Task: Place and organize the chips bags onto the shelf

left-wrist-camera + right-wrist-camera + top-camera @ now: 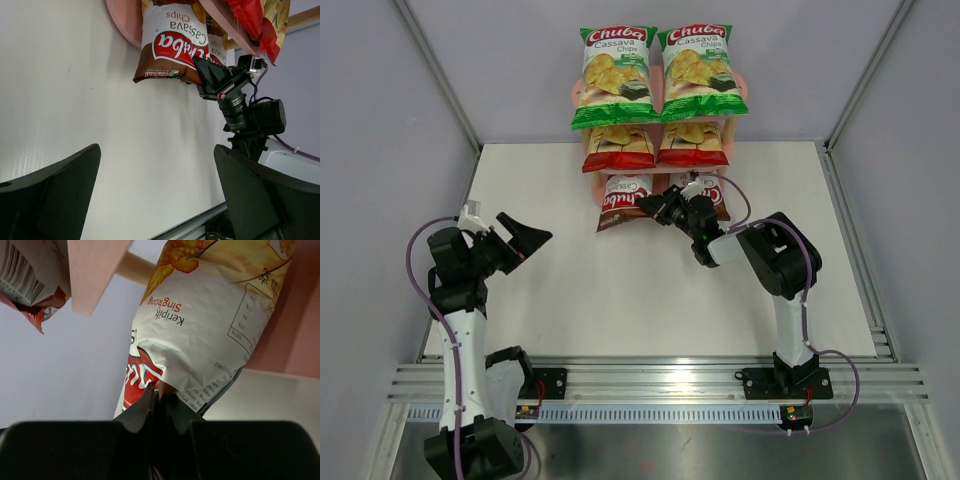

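**Six chip bags [702,70] on the pink shelf [124,22], one brown bag [210,325] pinched by the right pincer [159,400]**

The shelf stands at the upper middle of the overhead view, at the far edge of the white table [620,300]. Every tier carries two glossy bags side by side. Each bag has a red-and-white "Chuba" logo and yellow chips printed on it. The green bags [613,75] are on top, the red bags [618,148] are in the middle, and the brown bags [623,200] are lowest. Their lower ends reach out past the boards.

The right pincer is pressed together on the lower seam of a brown bag. Its own camera shows the bag's white back with small print and a brown edge. In the overhead view it is the left of the two brown bags.

The left pincer [157,185] is at the left of the overhead view, above the table and well apart from the shelf. Its fingers are spread wide.
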Available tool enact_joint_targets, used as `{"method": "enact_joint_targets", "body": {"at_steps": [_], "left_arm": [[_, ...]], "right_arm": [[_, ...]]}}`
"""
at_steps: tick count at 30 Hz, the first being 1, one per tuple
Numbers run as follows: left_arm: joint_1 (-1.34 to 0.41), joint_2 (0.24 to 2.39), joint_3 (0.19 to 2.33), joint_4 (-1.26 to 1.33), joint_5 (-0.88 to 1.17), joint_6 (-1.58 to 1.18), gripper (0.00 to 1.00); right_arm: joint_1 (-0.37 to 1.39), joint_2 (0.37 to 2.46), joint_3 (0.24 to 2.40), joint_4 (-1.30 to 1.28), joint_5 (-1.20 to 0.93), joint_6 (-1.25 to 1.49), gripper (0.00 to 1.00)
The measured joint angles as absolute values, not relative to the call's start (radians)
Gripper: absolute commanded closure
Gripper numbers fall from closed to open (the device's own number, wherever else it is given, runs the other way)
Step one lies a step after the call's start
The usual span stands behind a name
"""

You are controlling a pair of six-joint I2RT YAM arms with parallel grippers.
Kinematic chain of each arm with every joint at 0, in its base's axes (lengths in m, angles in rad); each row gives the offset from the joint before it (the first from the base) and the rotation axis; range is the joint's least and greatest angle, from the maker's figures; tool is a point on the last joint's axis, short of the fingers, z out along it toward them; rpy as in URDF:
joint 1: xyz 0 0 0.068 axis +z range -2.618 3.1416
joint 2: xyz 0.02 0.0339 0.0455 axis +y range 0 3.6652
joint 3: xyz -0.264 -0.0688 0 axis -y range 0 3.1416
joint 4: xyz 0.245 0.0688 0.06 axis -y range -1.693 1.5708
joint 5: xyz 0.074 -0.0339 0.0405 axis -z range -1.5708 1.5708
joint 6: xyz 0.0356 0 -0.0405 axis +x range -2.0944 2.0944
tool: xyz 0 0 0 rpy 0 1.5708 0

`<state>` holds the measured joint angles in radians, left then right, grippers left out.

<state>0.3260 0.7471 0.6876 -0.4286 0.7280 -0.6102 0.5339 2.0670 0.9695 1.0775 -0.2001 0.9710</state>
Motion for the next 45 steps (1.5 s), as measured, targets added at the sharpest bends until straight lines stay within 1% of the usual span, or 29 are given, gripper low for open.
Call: {"method": "enact_joint_targets", "body": {"at_steps": [1,5,11,18,26,28,29,33,36,45], "left_arm": [[0.325,0.750,0.688,-0.429,0.730,-0.609,0.01],[0.318,0.756,0.688,-0.429,0.731,-0.607,0.01],[0.308,0.756,0.688,-0.429,0.735,-0.603,0.01],[0.295,0.756,0.688,-0.432,0.735,-0.598,0.01],[0.286,0.756,0.696,-0.448,0.735,-0.598,0.01],[0.282,0.756,0.698,-0.449,0.735,-0.598,0.01],[0.282,0.756,0.699,-0.451,0.735,-0.598,0.01],[0.275,0.756,0.701,-0.455,0.735,-0.593,0.01],[0.273,0.756,0.701,-0.455,0.735,-0.591,0.01],[0.270,0.755,0.701,-0.455,0.735,-0.591,0.01]], "right_arm": [[0.534,2.074,0.987,1.065,-0.202,0.971,0.90],[0.535,2.083,1.016,1.037,-0.201,0.973,0.82],[0.534,2.104,1.073,0.936,-0.199,0.975,0.80],[0.533,2.107,1.080,0.929,-0.194,1.013,0.73],[0.529,2.107,1.050,0.928,-0.139,1.116,0.73],[0.529,2.107,1.049,0.922,-0.123,1.128,0.71],[0.529,2.107,1.049,0.917,-0.117,1.133,0.67],[0.525,2.107,1.051,0.876,-0.112,1.150,0.61],[0.517,2.107,1.068,0.811,-0.117,1.151,0.60],[0.470,2.107,1.113,0.702,-0.170,1.143,0.60]]}}
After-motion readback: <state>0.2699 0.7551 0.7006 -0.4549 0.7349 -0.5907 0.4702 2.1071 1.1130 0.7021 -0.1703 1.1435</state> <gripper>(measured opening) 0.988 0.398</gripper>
